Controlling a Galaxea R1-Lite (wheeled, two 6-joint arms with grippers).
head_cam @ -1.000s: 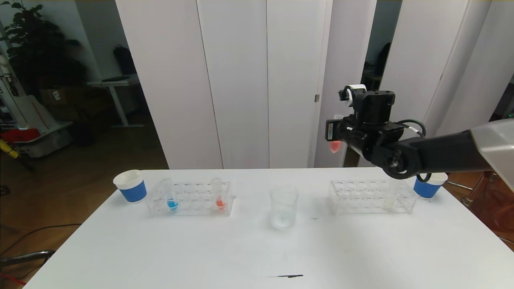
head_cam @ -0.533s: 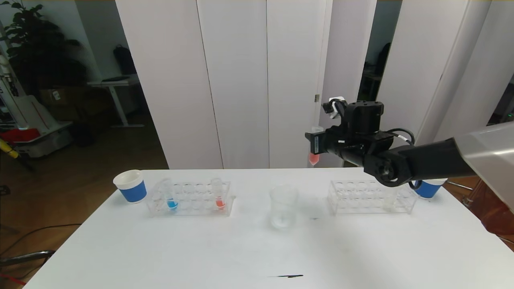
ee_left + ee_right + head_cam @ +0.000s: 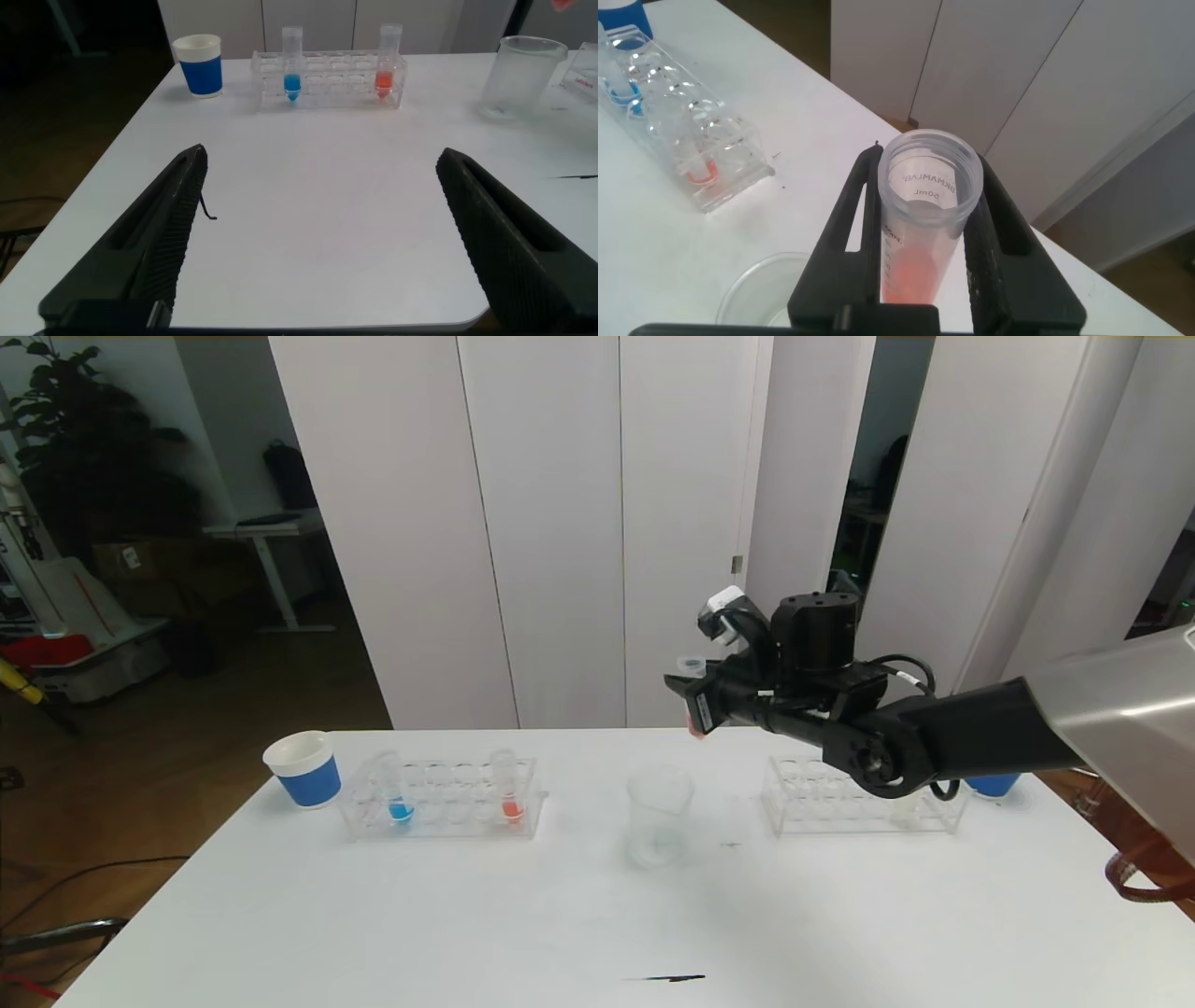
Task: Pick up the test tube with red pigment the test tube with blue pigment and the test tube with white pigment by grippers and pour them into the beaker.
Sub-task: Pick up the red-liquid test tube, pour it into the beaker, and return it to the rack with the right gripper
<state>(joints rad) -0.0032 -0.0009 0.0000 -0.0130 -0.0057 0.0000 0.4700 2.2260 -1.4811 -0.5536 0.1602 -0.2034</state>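
Gripping red-pigment test tube (image 3: 922,238), right gripper (image 3: 695,702) clamped, raised just above and right of beaker (image 3: 660,814). Left gripper (image 3: 318,233) parked low, jaws wide apart.

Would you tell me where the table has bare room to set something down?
Free: the table's near half, and between the left rack and the beaker. Crowded: the far row, racks and blue cup.
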